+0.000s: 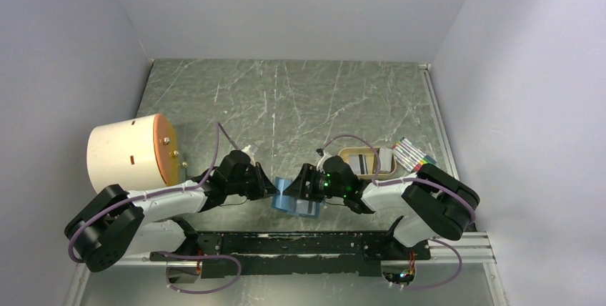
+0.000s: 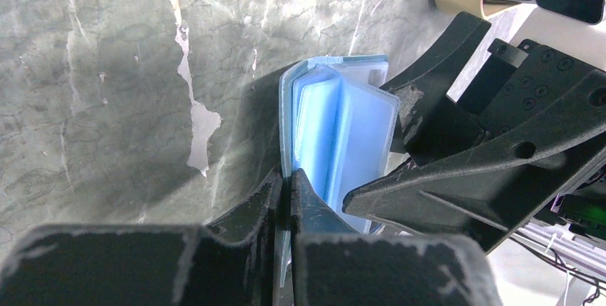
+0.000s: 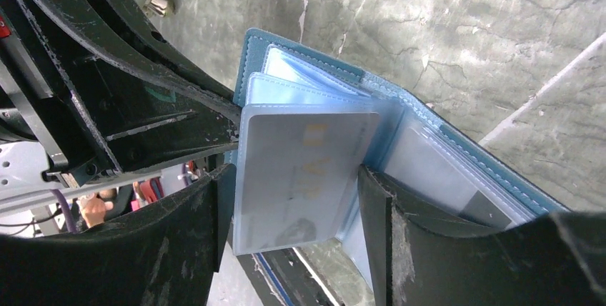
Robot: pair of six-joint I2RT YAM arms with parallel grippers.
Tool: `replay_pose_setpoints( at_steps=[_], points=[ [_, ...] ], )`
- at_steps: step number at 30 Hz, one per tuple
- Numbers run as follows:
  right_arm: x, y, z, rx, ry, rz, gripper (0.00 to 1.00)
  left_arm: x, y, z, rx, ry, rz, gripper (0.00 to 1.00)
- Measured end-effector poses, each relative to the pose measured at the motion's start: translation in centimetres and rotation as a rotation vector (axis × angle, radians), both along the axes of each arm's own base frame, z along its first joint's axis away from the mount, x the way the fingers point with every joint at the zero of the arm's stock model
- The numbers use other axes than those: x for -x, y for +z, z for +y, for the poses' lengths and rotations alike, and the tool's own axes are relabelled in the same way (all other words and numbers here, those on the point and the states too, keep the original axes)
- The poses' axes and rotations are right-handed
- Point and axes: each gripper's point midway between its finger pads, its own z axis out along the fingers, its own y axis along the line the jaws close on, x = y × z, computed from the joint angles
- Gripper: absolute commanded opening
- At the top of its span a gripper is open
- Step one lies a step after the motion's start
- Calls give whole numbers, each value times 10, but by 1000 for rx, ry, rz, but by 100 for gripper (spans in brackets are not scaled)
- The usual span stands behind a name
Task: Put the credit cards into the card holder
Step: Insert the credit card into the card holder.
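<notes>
Pale walls close in a dark green, white-veined marble tabletop (image 1: 286, 99). From above, a cream tub (image 1: 132, 152) with an orange end lies on its side at the left. At the right sits a tan oval tray (image 1: 350, 153) with credit cards (image 1: 373, 163) in it, and a pack of markers (image 1: 414, 154) lies just beside it on the right. The blue card holder (image 1: 294, 199) is at the near middle, spread open between the two arms. The left end effector (image 1: 268, 188) meets it from the left and the right end effector (image 1: 307, 186) from the right.

The left wrist camera shows the left end effector's fingers (image 2: 275, 191) clenched on the thin edge of the holder's cover, with no gap between them. The clear sleeves fan out beyond, and the other arm's black fingers press in from the right. The tray's rim is in the far right corner, with a card marked VIP inside it.

In the right wrist camera the holder stands open, its blue cover behind and its stitched plastic sleeves fanned forward. A pale sleeve stands in front of the others. The right end effector is part open around it, one finger on each side. The sleeve is joined to the holder. I cannot tell whether a card has entered a pocket.
</notes>
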Motion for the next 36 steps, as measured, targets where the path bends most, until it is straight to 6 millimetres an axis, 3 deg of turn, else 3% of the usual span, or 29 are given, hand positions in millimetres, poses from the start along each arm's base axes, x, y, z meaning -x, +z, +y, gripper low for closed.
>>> replay_pose_setpoints(
  at_steps=[11, 29, 36],
  points=[
    [1, -3, -3, 4, -4, -4, 57, 0, 0, 0, 0, 1, 2, 9],
    [1, -3, -20, 81, -31, -37, 61, 0, 0, 0, 1, 2, 3, 9],
    [2, -1, -39, 163, -64, -52, 63, 0, -1, 0, -3, 5, 2, 9]
  ],
)
